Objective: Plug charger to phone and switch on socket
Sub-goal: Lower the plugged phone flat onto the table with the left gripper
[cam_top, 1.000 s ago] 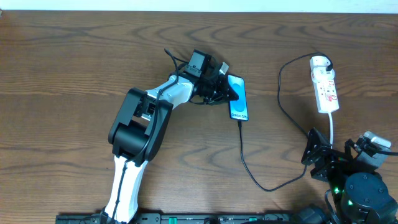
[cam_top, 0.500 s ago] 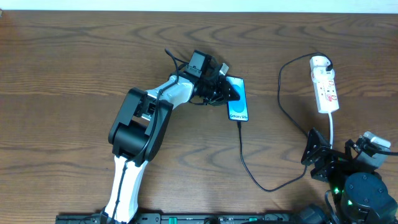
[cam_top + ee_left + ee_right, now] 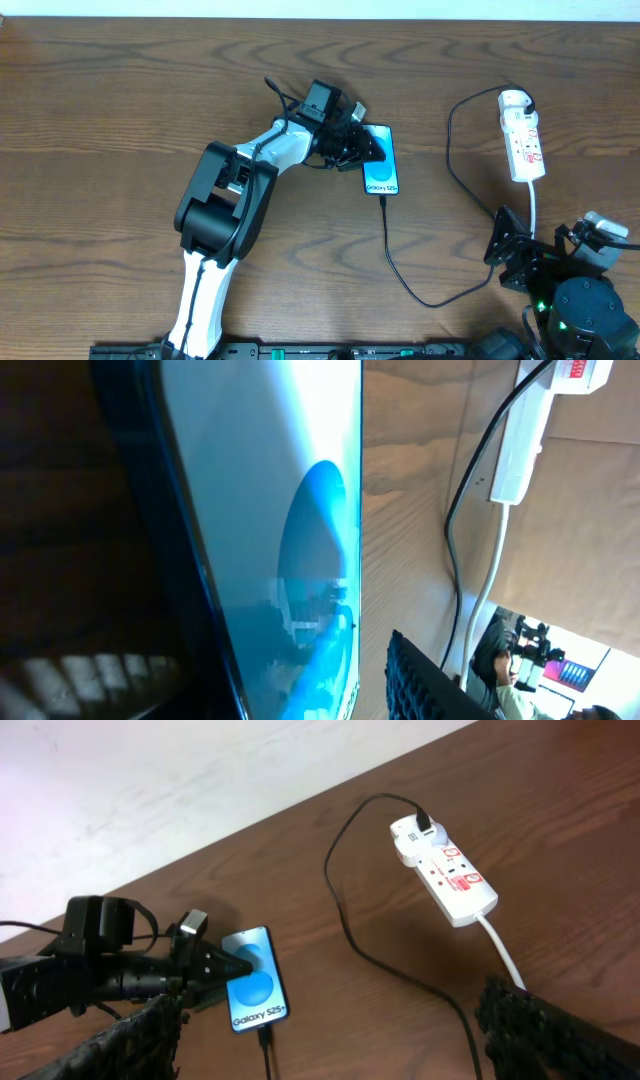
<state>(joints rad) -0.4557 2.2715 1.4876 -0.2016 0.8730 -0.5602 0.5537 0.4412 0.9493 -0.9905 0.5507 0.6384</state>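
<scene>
The phone (image 3: 382, 172) lies flat, screen up, cyan with "Galaxy S25+" text; it also shows in the right wrist view (image 3: 258, 995). The charger's black cable (image 3: 400, 265) runs from its plug tip (image 3: 383, 197), seated in the phone's lower end, in a loop to the white adapter (image 3: 513, 99) on the socket (image 3: 526, 145). My left gripper (image 3: 365, 150) straddles the phone's upper left part. In the left wrist view the screen (image 3: 290, 510) looms large left of centre, with bare wood between it and one finger. My right gripper (image 3: 510, 250) is open and empty near the front right.
The socket's thick white cord (image 3: 535, 205) runs from the strip toward my right arm's base. The black cable's loop lies on the wooden table (image 3: 120, 100) between phone and socket. The left arm lies across the table's middle.
The phone has turned and slid slightly left, its lower end with the plug moving left. The left gripper stayed at its upper part. The right arm has not moved.
</scene>
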